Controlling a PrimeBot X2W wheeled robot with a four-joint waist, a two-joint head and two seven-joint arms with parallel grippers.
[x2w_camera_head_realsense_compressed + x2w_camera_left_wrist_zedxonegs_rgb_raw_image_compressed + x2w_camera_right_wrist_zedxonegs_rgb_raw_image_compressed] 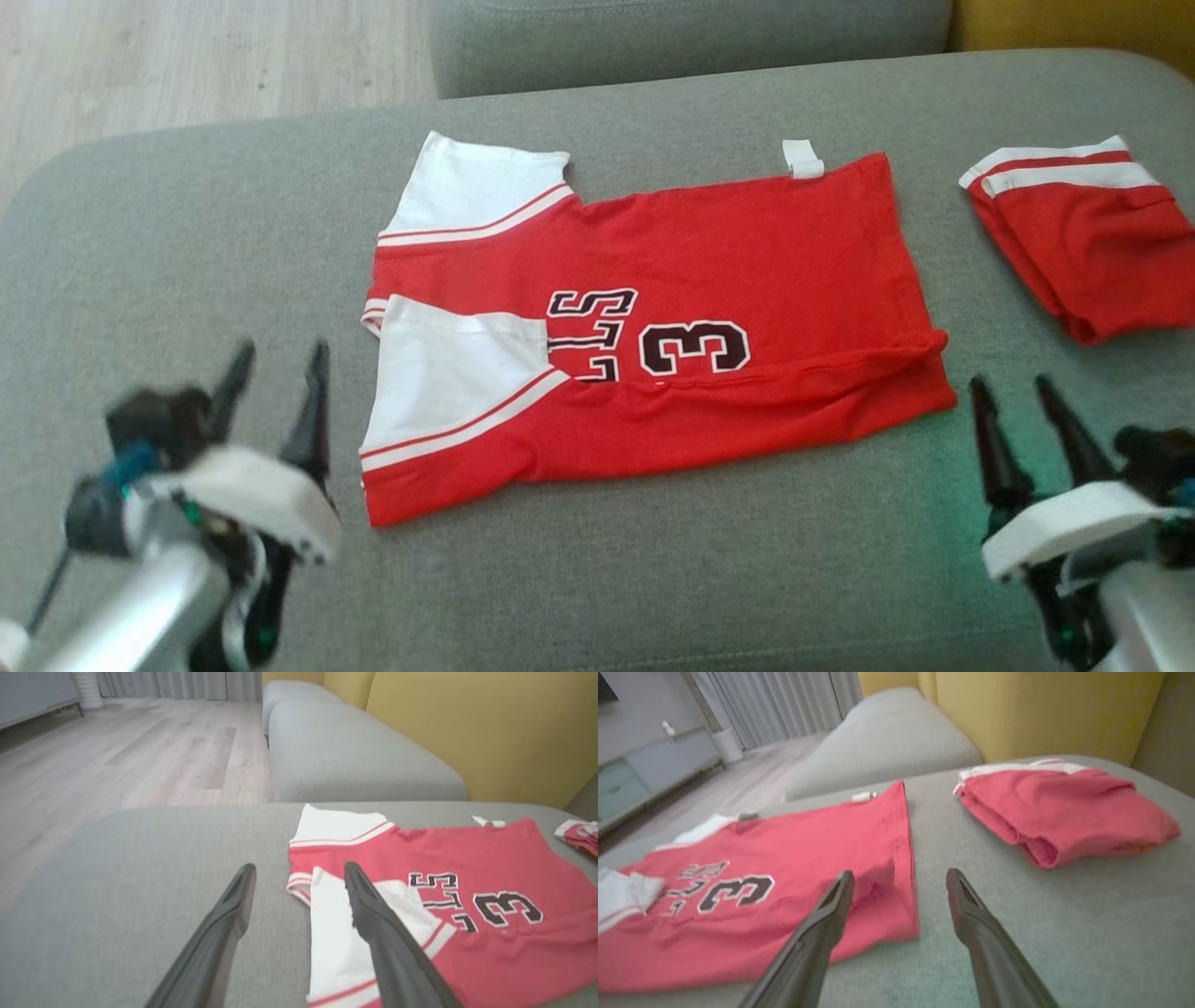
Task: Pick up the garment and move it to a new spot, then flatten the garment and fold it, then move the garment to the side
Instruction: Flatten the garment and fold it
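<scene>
Both pairs of jaws stood spread wide and held nothing. From the head camera we saw our left jaws hanging over the bare grey sofa cushion (187,233) just off the sleeve end of the red jersey (747,252), their dark left fingers (308,411) clear of the cloth. Our right jaws hung just past the near hem corner, and the right fingers (997,448) were likewise apart from it. The jersey lay flat across the middle of the cushion, collar end toward our left and hem toward our right. Its near long edge was folded up over the body, cutting off part of the lettering beside the number 3 (695,347), and the near white sleeve (448,373) was laid over the chest. A small white tag (803,159) stuck out from the far edge near the hem. On our right, well apart from the jersey, lay a second red garment (1083,252) with white stripes, folded into a compact bundle. Beyond the cushion we saw pale wooden floor (140,756) and a yellow backrest (467,732).
</scene>
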